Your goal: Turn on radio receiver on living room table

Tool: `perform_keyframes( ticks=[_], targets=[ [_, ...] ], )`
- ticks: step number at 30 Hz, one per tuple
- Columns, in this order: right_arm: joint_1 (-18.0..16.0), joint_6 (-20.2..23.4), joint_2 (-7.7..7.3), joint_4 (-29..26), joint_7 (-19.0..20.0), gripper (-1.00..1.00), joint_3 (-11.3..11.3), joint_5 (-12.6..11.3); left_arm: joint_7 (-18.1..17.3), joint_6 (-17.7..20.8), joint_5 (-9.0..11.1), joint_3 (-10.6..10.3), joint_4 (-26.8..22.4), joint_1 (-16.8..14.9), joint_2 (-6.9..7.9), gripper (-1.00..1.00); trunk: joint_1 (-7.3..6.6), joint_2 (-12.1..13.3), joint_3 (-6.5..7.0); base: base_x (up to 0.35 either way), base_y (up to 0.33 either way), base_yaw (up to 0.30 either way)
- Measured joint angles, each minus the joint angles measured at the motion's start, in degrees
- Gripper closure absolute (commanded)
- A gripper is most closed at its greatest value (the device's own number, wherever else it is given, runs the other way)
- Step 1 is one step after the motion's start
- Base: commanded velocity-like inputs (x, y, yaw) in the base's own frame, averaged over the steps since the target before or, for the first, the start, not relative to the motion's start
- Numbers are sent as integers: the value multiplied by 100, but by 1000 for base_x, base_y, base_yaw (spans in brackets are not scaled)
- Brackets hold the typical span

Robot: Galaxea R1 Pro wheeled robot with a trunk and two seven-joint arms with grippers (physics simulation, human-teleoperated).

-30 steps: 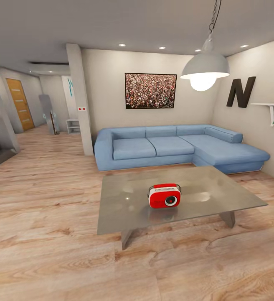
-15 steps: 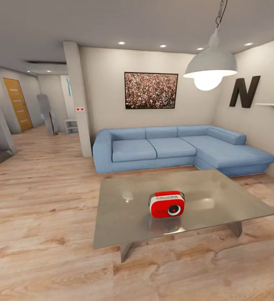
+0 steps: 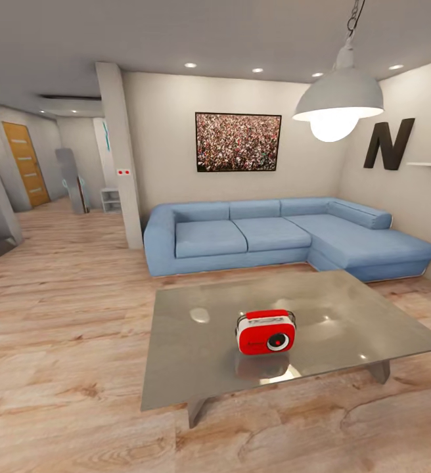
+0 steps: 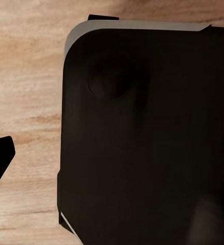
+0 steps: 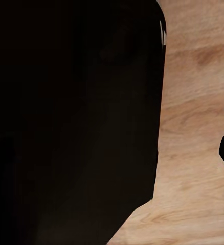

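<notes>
The radio receiver (image 3: 266,332) stands upright on the glossy grey coffee table, a little toward its near edge and left of the middle, its round dark dial facing the camera and its reflection showing in the top just below it. The coffee table sits on the light wood floor (image 3: 58,315) of the living room, with the blue L-shaped sofa (image 3: 242,233) behind it — well apart from it. Above the sofa hangs a framed crowd picture (image 3: 238,142); a white pendant lamp (image 3: 338,102) hangs at upper right, beside a black letter N (image 3: 389,144) on the wall. Both wrist views show a dark rounded body over the floor planks, and whether either pincer is released or clenched cannot be told.
</notes>
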Motion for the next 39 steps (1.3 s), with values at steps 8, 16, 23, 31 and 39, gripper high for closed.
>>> perform_keyframes(
  ticks=[8, 16, 23, 31, 39],
  targets=[
    [0, 5, 1, 0, 1, -100, 0, 0, 0, 0, 0, 6, 1, 0, 0, -100, 0, 0, 0, 9, 0, 0],
    [0, 8, 1, 0, -3, -100, -10, -20, 0, 0, 0, 7, 2, 0, 0, -100, 0, 0, 0, 1, 0, 0],
    [0, 13, 0, 0, -7, -100, -17, -20, 0, 0, 1, 9, 2, 2, 0, -100, 0, 0, 0, 0, 0, 0],
    [0, 17, 4, 0, -6, -100, -19, -38, 0, 0, 2, 9, 1, 0, 1, -100, 0, 0, 0, 0, 0, 0],
    [0, 16, 2, 2, -7, -100, -10, -15, 0, 0, 1, 9, 1, 1, 1, -100, 0, 0, 0, 0, 0, 0]
  ],
)
